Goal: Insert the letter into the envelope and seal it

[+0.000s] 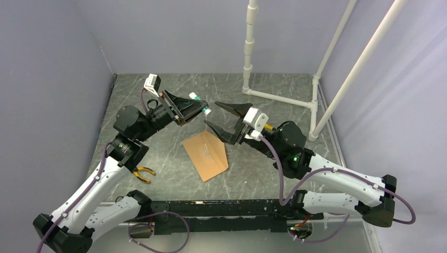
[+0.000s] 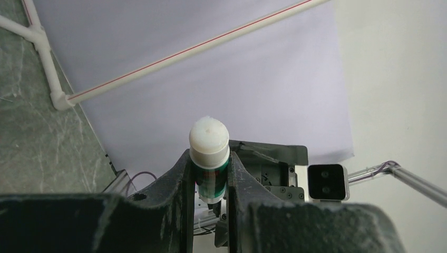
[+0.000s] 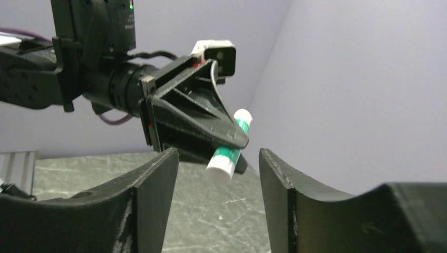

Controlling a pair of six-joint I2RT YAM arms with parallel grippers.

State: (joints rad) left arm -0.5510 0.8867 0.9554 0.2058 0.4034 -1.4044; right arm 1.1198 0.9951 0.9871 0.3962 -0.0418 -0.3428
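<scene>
The left pincer (image 1: 204,109) is raised well above the tabletop (image 1: 221,84), and its two black fingers are clamped on a small cylindrical glue stick (image 2: 209,138) with a white cap and a green label. The fingers grip the stick around its green middle, so the rounded white cap sticks out past the fingertips on one side and a white end pokes out on the other. The whole pincer is tilted, and the stick lies crosswise between the fingers.

Facing it is the right pincer (image 1: 212,114), also up in the air. Its black fingers are spread wide apart with nothing gripped between them. Their tips are just beside the free end of the glue stick. From where I stand, I cannot tell whether they touch it.

Below the two pincers and a little nearer the arm bases, the flat brown kraft-paper envelope (image 1: 206,155) lies on the grey-green marbled tabletop. It is turned at an angle, and neither arm touches it.

A pair of pliers with yellow handles (image 1: 143,173) rests on the tabletop beside the left arm. A white plastic pipe frame (image 1: 279,97) stands at the far right corner.
</scene>
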